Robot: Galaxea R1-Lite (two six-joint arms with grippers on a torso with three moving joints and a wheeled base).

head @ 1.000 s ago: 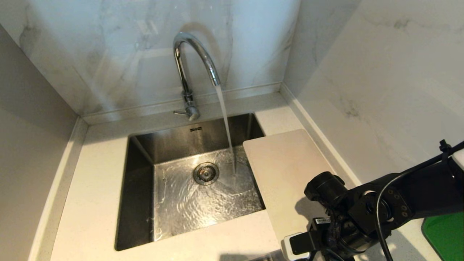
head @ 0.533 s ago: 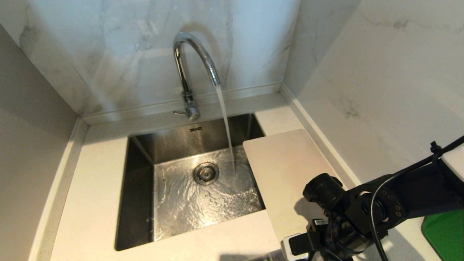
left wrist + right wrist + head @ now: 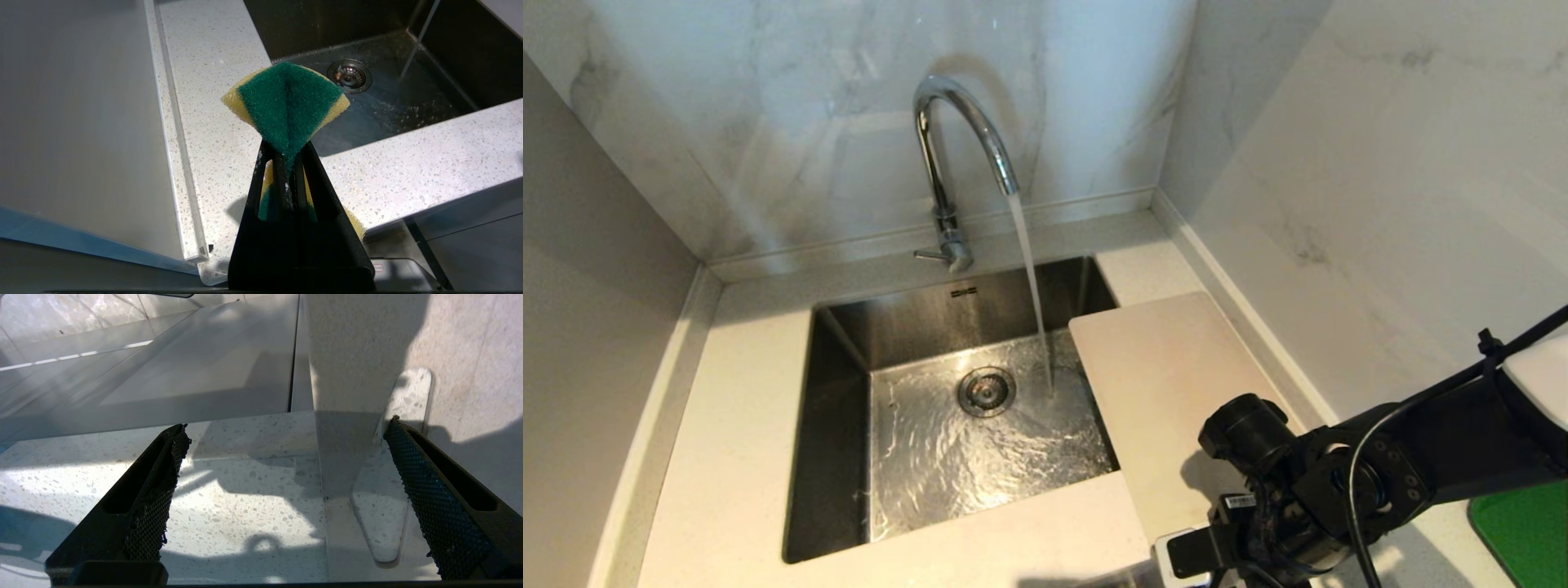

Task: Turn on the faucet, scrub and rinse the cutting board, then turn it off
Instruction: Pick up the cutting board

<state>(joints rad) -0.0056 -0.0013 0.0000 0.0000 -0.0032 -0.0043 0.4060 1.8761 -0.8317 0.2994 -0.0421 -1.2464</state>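
Note:
The chrome faucet (image 3: 956,139) stands behind the sink with water (image 3: 1031,278) running from its spout. The cream cutting board (image 3: 1168,384) lies flat on the counter to the right of the sink, its left edge overhanging the basin. My right arm (image 3: 1339,482) reaches over the board's near end. The right gripper (image 3: 288,424) is open just above the board (image 3: 351,375); the board's long edge lies between the fingers, and the handle slot (image 3: 392,490) is beside one finger. My left gripper (image 3: 286,149) is shut on a green and yellow sponge (image 3: 288,102), held near the counter's front edge.
The steel sink (image 3: 849,343) has a round drain (image 3: 987,390) and water on its floor. Marble walls close in behind and on the right. A green object (image 3: 1519,531) lies on the counter at the far right, behind the arm.
The right arm has crept a little left and lower over the board's near end. Water keeps running; the board and left gripper have not moved.

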